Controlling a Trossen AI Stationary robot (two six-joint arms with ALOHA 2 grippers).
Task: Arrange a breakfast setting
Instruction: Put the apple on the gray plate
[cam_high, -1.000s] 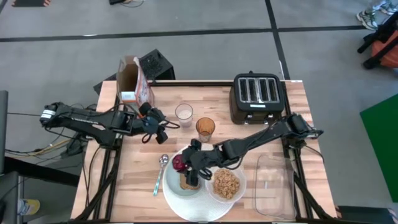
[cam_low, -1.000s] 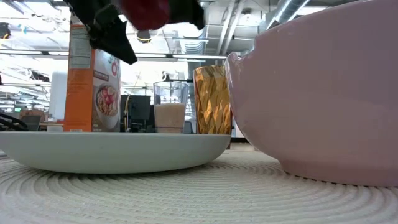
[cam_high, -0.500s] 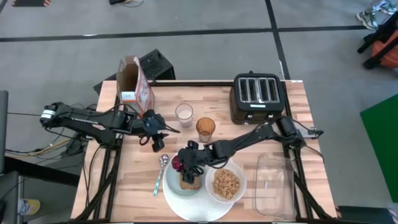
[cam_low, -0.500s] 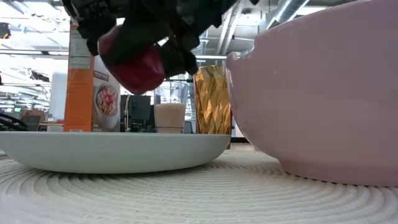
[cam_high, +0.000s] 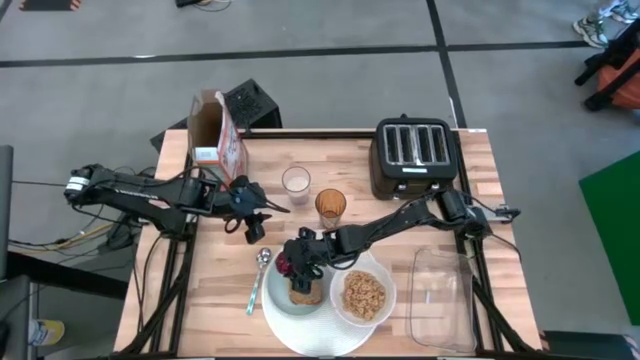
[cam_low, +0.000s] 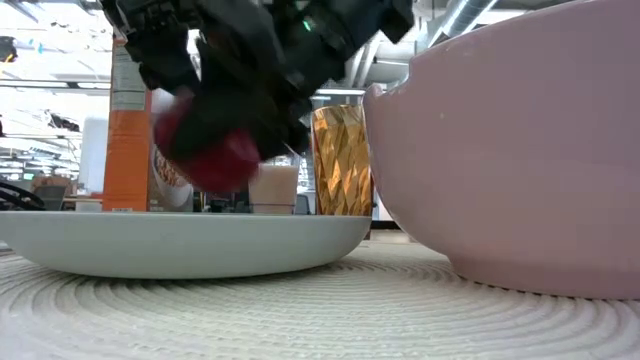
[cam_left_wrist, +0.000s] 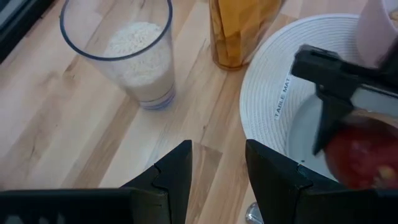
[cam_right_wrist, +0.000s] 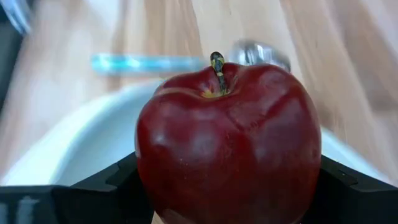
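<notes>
Low in the centre of the high view, the right gripper (cam_high: 292, 265) holds the apple (cam_high: 286, 264) between its fingers, just above the left part of the grey-blue plate (cam_high: 277, 295). From the right wrist view the apple (cam_right_wrist: 227, 146) sits upright, stem up, clamped from both sides by the dark fingers (cam_right_wrist: 112, 182). At table height the apple (cam_low: 213, 160) hangs a little above the grey-blue plate's rim (cam_low: 180, 245), apart from it.

That plate lies on the white table mat, with the toast (cam_high: 307, 292) on it just right of the apple. The bowl (cam_high: 340, 305) of cereal (cam_high: 364, 294) sits to the right on the white table mat. The spoon (cam_high: 257, 280) lies on the table (cam_high: 220, 300) just left of the plate.

Left of centre, the left gripper (cam_high: 255, 215) hangs over bare table, fingers (cam_left_wrist: 177, 171) partly open and holding nothing. Near it, above the plate, stand a clear glass (cam_high: 295, 182) and an amber glass (cam_high: 330, 206). A cereal box (cam_high: 218, 130) stands at the upper left, a toaster (cam_high: 414, 155) at the upper right, and a clear tray (cam_high: 440, 298) at the lower right.
</notes>
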